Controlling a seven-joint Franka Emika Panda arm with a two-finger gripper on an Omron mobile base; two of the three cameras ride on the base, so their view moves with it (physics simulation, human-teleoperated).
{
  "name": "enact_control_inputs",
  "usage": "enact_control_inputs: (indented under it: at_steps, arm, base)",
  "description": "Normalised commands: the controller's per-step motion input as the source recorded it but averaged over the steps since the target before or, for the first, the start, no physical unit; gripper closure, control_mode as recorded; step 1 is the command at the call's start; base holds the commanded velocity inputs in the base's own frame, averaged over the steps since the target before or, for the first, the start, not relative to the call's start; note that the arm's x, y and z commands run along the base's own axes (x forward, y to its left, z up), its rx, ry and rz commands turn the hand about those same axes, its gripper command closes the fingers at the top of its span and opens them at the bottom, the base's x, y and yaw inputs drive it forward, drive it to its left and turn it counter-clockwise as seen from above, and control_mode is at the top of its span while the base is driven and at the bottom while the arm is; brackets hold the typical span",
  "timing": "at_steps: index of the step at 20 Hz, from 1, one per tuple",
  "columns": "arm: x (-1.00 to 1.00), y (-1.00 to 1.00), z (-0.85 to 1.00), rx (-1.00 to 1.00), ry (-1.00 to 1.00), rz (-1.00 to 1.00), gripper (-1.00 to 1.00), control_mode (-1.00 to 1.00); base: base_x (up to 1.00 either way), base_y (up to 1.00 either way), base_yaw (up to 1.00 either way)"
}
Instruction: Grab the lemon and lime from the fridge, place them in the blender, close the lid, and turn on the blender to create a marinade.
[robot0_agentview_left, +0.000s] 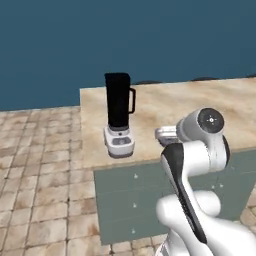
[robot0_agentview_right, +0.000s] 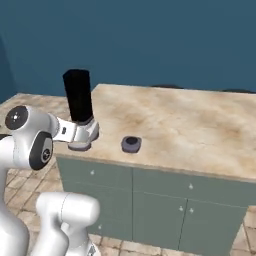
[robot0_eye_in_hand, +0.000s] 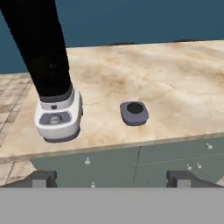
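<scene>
Gripper (robot0_eye_in_hand: 112, 178): one, jaws spread wide, nothing between them, held short of the counter's front edge. Lid (robot0_eye_in_hand: 134, 112): one, lying flat on the beige counter (robot0_eye_in_hand: 175, 83), ahead of the hand and slightly right of its centreline, off the jar. Blender (robot0_eye_in_hand: 52, 83): one, upright, just left of the lid, apart from it, jar top uncovered. Teal cabinet doors (robot0_agentview_right: 160, 205) below.

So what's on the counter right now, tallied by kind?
Blender, black jar on its pale base: 1
Lid, lying on the counter beside the blender, not on the jar: 1
Total: 2
</scene>
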Motion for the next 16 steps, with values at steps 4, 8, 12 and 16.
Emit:
enact_control_inputs:
  at_steps: [4,8,12,16]
  arm:
    - [0.00,0.00,0.00,0.00,0.00,0.00,-1.00,1.00]
    - [0.00,0.00,0.00,0.00,0.00,0.00,-1.00,1.00]
    - [0.00,0.00,0.00,0.00,0.00,0.00,-1.00,1.00]
    - [0.00,0.00,0.00,0.00,0.00,0.00,-1.00,1.00]
  base:
    - [-0.32,0.00,-0.89]
    - [-0.11,0.00,-0.97]
    - [0.00,0.00,-1.00]
    - [0.00,0.00,-1.00]
